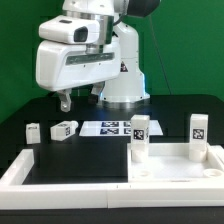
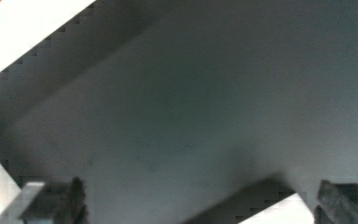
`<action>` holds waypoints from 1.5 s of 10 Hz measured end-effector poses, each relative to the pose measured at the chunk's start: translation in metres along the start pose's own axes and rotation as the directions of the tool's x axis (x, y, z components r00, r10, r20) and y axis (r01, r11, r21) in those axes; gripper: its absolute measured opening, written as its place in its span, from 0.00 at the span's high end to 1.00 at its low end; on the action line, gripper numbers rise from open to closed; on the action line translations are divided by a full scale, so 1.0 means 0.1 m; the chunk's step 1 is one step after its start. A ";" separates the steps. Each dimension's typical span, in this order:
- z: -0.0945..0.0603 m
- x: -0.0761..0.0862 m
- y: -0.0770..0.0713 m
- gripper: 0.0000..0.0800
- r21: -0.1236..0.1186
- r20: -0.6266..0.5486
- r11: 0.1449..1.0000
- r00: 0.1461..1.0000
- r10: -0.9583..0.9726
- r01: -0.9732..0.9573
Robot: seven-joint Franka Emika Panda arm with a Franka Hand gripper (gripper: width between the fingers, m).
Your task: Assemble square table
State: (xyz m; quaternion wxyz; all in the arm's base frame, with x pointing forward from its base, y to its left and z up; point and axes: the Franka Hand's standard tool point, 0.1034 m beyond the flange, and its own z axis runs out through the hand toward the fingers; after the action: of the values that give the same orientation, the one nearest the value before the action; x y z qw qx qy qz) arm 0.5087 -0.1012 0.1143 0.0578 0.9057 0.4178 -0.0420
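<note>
Left of the flat white marker board (image 1: 110,128), a short white tagged plastic leg (image 1: 33,132) and a second lying leg (image 1: 65,128) rest on the black table (image 1: 60,160). The gripper (image 1: 63,102) (image 2: 194,205) hangs above them, fingers apart and empty. Right of the board sits the white tray-like square top (image 1: 175,165), with two upright legs (image 1: 140,135) (image 1: 198,133) at its far corners. A long white border rail (image 1: 60,180) lies in front.

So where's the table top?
The table top sits at the exterior view's right, next to the marker board, with two legs upright on it.

Green backdrop (image 1: 20,45); black tabletop (image 1: 80,160)
</note>
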 end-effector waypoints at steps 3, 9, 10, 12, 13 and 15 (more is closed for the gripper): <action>0.19 -0.55 -0.07 0.19 0.070 0.002 0.931 0.933 0.359 -0.358; 0.22 -0.61 -0.16 0.19 0.142 0.074 0.629 0.642 0.763 -0.764; 0.27 -0.73 -0.24 0.19 0.160 0.107 0.530 0.549 0.829 -0.832; 0.37 -0.85 -0.38 0.19 0.178 0.175 0.368 0.397 0.901 -0.913; 0.36 -0.83 -0.37 0.19 0.178 0.169 0.384 0.413 0.895 -0.906; 0.38 -0.85 -0.39 0.19 0.182 0.180 0.378 0.409 0.895 -0.908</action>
State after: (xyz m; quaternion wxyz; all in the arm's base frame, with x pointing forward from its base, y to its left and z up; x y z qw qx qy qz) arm 0.4226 -0.1456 0.0846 -0.0332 0.9846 -0.1519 -0.0796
